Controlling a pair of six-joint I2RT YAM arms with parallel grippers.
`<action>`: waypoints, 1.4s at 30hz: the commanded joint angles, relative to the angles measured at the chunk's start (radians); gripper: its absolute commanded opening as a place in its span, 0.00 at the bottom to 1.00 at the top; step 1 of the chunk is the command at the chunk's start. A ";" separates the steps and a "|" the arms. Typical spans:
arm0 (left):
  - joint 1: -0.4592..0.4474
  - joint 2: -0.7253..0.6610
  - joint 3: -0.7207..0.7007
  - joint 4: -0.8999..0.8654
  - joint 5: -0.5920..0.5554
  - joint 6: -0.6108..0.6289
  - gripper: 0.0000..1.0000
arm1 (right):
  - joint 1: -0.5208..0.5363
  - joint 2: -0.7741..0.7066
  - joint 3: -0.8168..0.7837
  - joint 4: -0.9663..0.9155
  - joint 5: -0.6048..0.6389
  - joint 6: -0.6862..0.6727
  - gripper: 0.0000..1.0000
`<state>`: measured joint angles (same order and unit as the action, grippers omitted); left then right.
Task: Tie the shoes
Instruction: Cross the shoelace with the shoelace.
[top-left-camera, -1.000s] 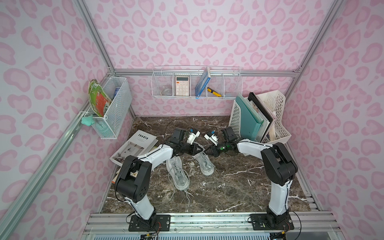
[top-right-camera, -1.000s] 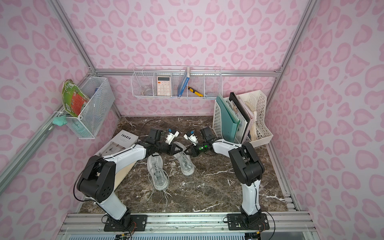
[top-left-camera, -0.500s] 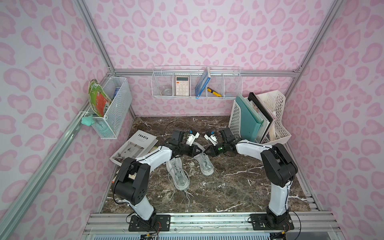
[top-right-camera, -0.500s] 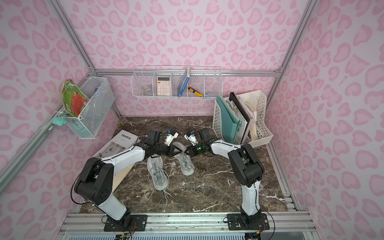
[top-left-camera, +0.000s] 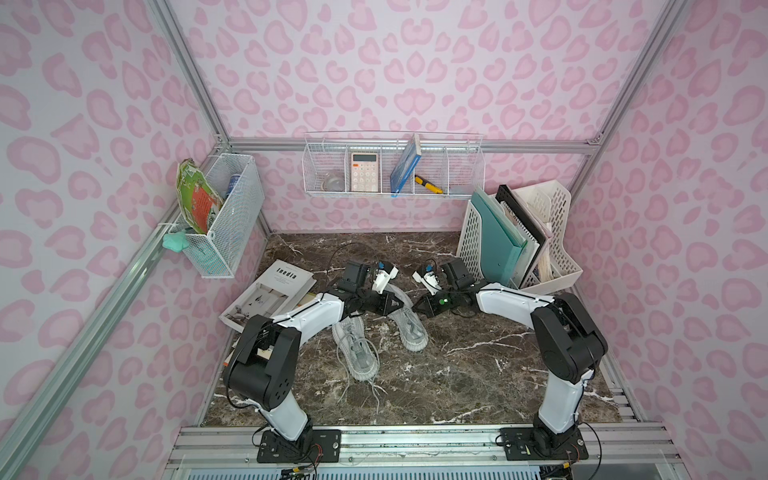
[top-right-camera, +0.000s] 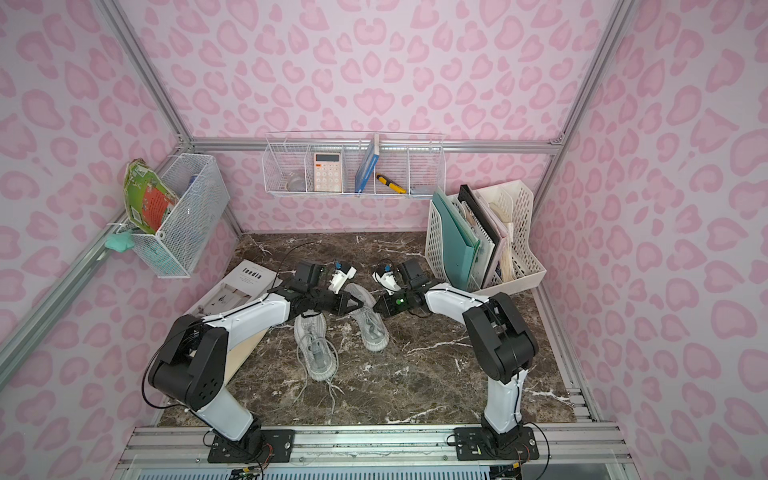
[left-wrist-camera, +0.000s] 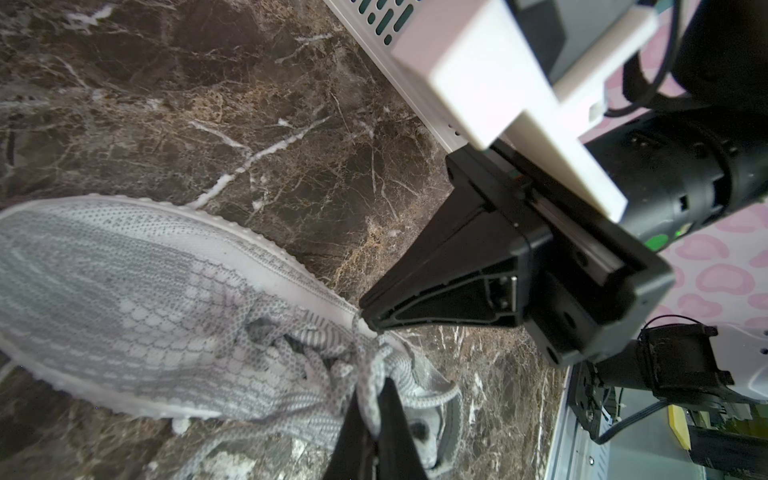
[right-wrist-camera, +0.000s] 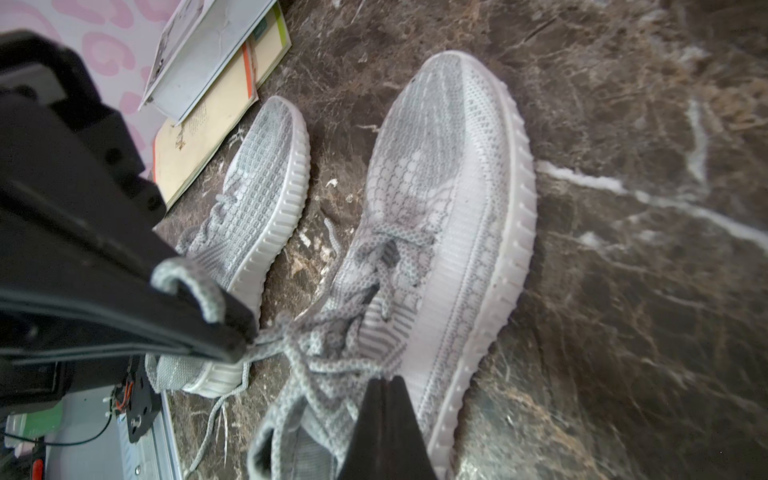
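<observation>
The shoes are two light grey knit sneakers on the marble table. One shoe (top-left-camera: 359, 353) (right-wrist-camera: 270, 166) lies toward the left with its loose laces (top-left-camera: 374, 390) trailing forward. The other shoe (top-left-camera: 411, 332) (left-wrist-camera: 124, 291) (right-wrist-camera: 449, 208) lies beside it on the right. Both grippers are nearly tip to tip over this shoe's throat. My left gripper (top-left-camera: 400, 302) (left-wrist-camera: 374, 399) is shut on a loop of its lace (right-wrist-camera: 187, 274). My right gripper (top-left-camera: 416, 307) (right-wrist-camera: 384, 380) is shut, with a lace strand (left-wrist-camera: 359, 332) running from its tip to the crossed laces.
Books (top-left-camera: 270, 295) (right-wrist-camera: 208, 83) lie stacked at the left, close to the left arm. A white file rack (top-left-camera: 540, 249) with folders stands at the back right. Wire baskets hang on the left wall (top-left-camera: 224, 224) and the back wall (top-left-camera: 395, 166).
Both grippers have stayed shut over the right-hand shoe. Their tips have drawn slightly apart. The shoes have not moved.
</observation>
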<state>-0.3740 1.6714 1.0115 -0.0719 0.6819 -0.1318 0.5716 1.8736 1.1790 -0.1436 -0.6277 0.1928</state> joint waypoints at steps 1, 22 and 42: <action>0.000 0.008 0.009 -0.004 0.006 0.006 0.00 | 0.001 -0.006 0.003 -0.028 -0.062 -0.113 0.11; 0.000 0.013 0.018 -0.020 0.018 0.015 0.00 | -0.108 0.051 0.074 0.013 -0.192 -0.195 0.35; 0.000 0.020 0.023 -0.022 0.029 0.019 0.00 | -0.071 0.192 0.203 -0.048 -0.360 -0.335 0.60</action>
<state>-0.3740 1.6886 1.0279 -0.0765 0.6952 -0.1276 0.4999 2.0579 1.3476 -0.1669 -0.9558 -0.1097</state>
